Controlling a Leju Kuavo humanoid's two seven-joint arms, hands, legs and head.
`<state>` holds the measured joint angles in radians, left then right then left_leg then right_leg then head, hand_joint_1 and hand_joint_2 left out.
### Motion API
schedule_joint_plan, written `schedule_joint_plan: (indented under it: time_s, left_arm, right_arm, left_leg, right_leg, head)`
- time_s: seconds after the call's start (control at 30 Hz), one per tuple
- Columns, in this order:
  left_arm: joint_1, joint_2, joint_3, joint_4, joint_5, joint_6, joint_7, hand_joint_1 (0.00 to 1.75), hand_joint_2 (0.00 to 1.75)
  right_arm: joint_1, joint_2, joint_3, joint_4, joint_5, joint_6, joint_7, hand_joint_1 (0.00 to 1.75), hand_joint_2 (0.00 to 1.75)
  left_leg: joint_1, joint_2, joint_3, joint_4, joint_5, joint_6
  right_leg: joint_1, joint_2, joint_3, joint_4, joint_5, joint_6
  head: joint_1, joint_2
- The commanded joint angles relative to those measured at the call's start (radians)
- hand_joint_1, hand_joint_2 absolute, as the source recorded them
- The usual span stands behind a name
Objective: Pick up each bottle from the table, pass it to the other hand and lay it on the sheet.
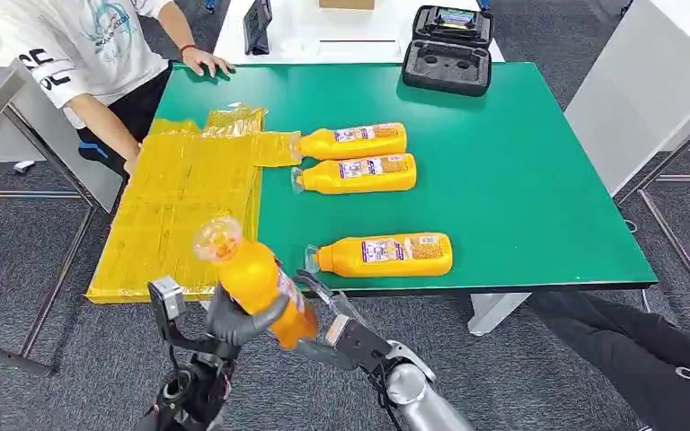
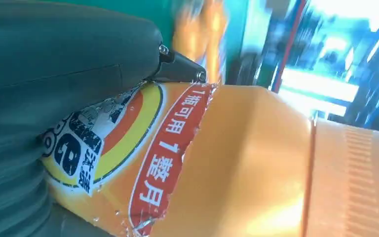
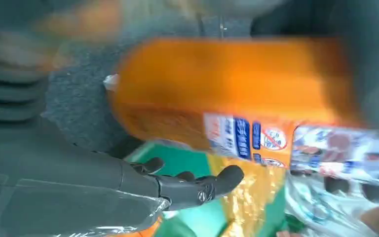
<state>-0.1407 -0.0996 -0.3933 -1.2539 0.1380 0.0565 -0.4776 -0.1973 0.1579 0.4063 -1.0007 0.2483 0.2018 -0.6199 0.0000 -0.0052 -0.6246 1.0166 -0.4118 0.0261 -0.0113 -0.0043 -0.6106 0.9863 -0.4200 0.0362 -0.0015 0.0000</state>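
Left robot hand (image 1: 234, 321) grips the orange plastic bottle (image 1: 253, 280) off the green bench (image 1: 521, 180) edge; right robot hand (image 1: 323, 310) open alongside. We should swing it over the yellow sheet (image 1: 180, 215), lowering flat.

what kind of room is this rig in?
Probably a lab or office test space: grey carpet floor, a green-topped work table, an open black equipment case, and a person standing by the table.
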Motion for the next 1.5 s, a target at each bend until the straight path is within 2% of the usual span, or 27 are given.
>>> schedule_joint_plan:
  time_s: [0.03,0.13,0.17,0.27,0.47,0.77,0.97,1.3,1.4,1.47,1.5]
  left_arm:
    - [-0.107,0.033,0.110,0.069,-0.122,0.123,-0.039,1.75,1.75]
    - [-0.174,0.042,0.170,0.096,-0.212,0.251,-0.062,1.75,1.75]
    - [-0.195,0.046,0.191,0.103,-0.233,0.281,-0.071,1.75,1.75]
    - [-0.212,0.038,0.230,0.110,-0.246,0.282,-0.059,1.75,1.75]
    - [-0.272,0.063,0.277,0.113,-0.292,0.331,-0.066,1.75,1.75]
    - [-0.269,0.064,0.267,0.116,-0.318,0.351,-0.069,1.75,1.75]
    - [-0.413,0.136,0.233,0.267,-0.529,0.363,0.020,1.75,1.75]
    - [-0.426,0.141,0.228,0.284,-0.556,0.376,0.028,1.75,1.75]
    - [-0.499,0.174,0.196,0.387,-0.639,0.343,0.064,1.75,1.75]
    - [-0.617,0.209,0.153,0.565,-0.695,0.262,0.099,1.75,1.75]
    - [-0.737,0.246,0.050,0.731,-0.836,0.251,0.143,1.75,1.75]
  right_arm:
    - [-0.008,-0.033,-0.001,-0.082,-0.019,0.019,0.002,0.00,0.00]
    - [-0.003,-0.046,0.008,-0.145,-0.036,0.037,-0.006,0.00,0.00]
    - [-0.001,-0.052,0.012,-0.166,-0.037,0.038,-0.002,0.00,0.00]
    - [0.003,-0.059,0.018,-0.186,-0.043,0.039,0.013,0.00,0.00]
    - [-0.013,-0.066,0.026,-0.150,-0.070,0.048,0.008,0.00,0.00]
    - [-0.016,-0.067,0.029,-0.148,-0.071,0.047,0.007,0.00,0.00]
    - [-0.045,-0.081,0.040,-0.145,-0.119,0.052,-0.017,0.00,0.00]
    - [-0.046,-0.082,0.040,-0.146,-0.120,0.050,-0.017,0.00,0.00]
    - [-0.050,-0.088,0.034,-0.147,-0.145,0.050,-0.013,0.00,0.00]
    - [-0.049,-0.100,0.034,-0.139,-0.167,0.050,-0.022,0.00,0.00]
    - [-0.028,-0.094,0.026,-0.154,-0.168,0.053,-0.029,0.00,0.00]
  left_leg:
    - [0.001,0.000,0.005,0.000,-0.001,-0.002]
    - [0.001,0.000,0.005,0.000,-0.002,-0.002]
    - [0.001,-0.001,0.001,0.000,0.000,-0.001]
    - [0.001,-0.001,0.002,0.000,0.000,-0.001]
    - [0.001,0.000,0.004,0.000,-0.002,-0.002]
    - [0.000,0.000,0.002,0.000,-0.001,-0.001]
    - [0.001,-0.001,0.002,0.000,0.000,-0.001]
    - [0.001,-0.001,0.003,0.000,0.000,-0.002]
    - [0.001,-0.001,0.001,0.001,0.000,-0.001]
    - [0.001,-0.001,0.002,0.001,0.000,-0.002]
    - [0.001,-0.002,0.001,0.001,0.000,-0.002]
  right_leg:
    - [0.001,-0.001,0.005,0.000,-0.002,-0.002]
    - [0.001,0.000,0.005,0.000,-0.002,-0.002]
    - [0.001,-0.001,0.001,0.000,-0.001,-0.001]
    - [0.001,-0.001,0.002,0.000,-0.001,-0.001]
    - [0.001,0.000,0.005,0.000,-0.001,-0.002]
    - [0.000,0.000,0.002,0.000,-0.001,-0.001]
    - [0.001,-0.001,0.002,0.001,-0.001,-0.001]
    - [0.001,-0.001,0.003,0.001,-0.001,-0.001]
    - [0.001,-0.001,0.002,0.001,-0.001,-0.001]
    - [0.001,-0.001,0.003,0.001,-0.001,-0.002]
    - [0.001,-0.002,0.002,0.001,-0.001,-0.001]
  head:
    - [0.000,0.000]
    - [0.000,0.000]
    - [0.000,0.000]
    - [0.000,0.000]
    - [0.000,0.000]
    - [0.000,0.000]
    - [0.000,0.000]
    - [0.000,0.000]
    - [0.000,0.000]
    - [0.000,0.000]
    - [0.000,0.000]
